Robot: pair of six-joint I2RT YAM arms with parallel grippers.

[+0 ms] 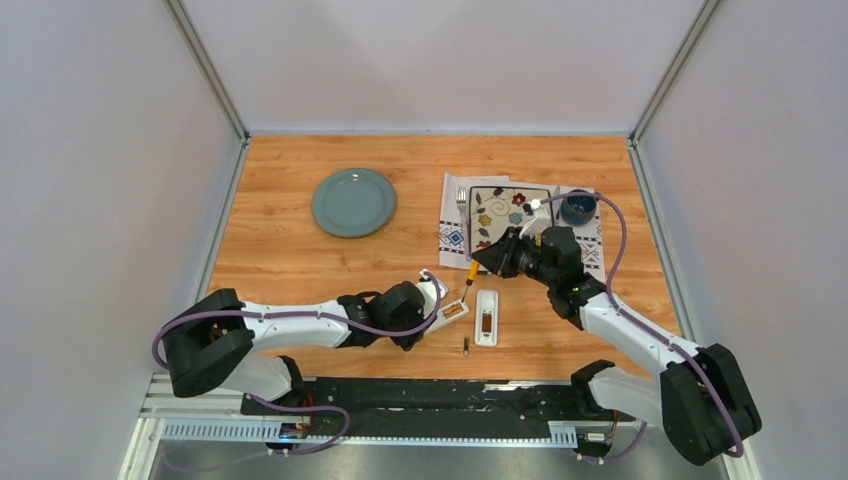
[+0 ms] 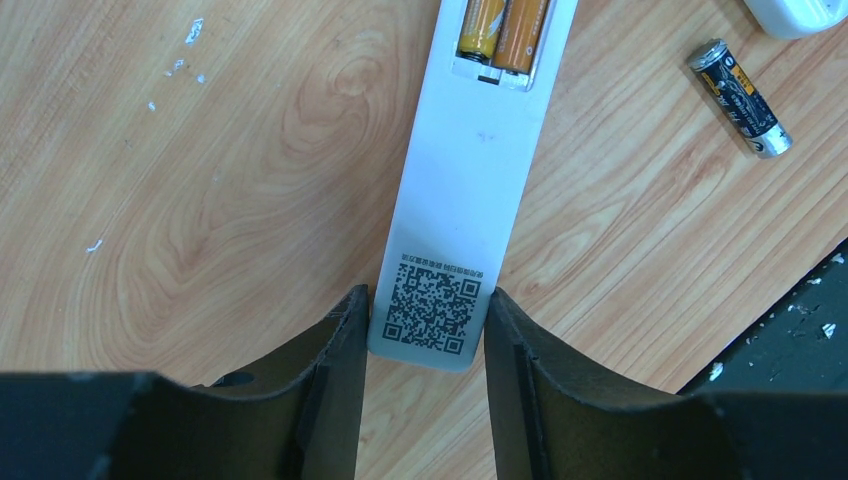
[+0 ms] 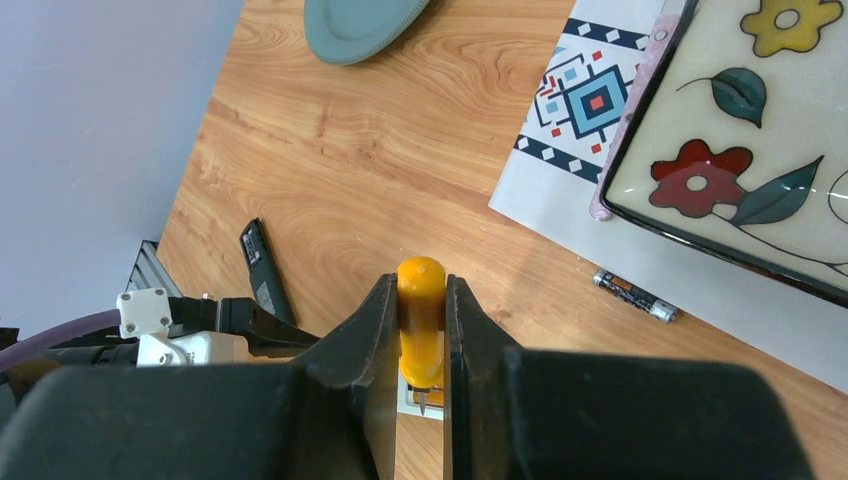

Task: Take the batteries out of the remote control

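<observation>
A white remote (image 2: 455,200) lies back-up on the wood, its compartment open with two gold-orange batteries (image 2: 500,30) inside. My left gripper (image 2: 427,300) is shut on its QR-code end, a finger on each side. It also shows in the top view (image 1: 455,312). A dark grey battery (image 2: 740,97) lies loose to the remote's right and shows in the top view (image 1: 466,346). My right gripper (image 3: 421,290) is shut on an orange-handled screwdriver (image 3: 421,320), tip pointing down over the remote's compartment. Another loose battery (image 3: 636,296) lies by the placemat's edge.
A second white remote (image 1: 486,318) lies right of the held one, compartment open. A teal plate (image 1: 354,201) sits at the back left. A placemat with a floral tray (image 1: 510,215), a fork (image 1: 462,205) and a blue cup (image 1: 578,208) lies behind. A slim black piece (image 3: 260,268) lies by my left arm.
</observation>
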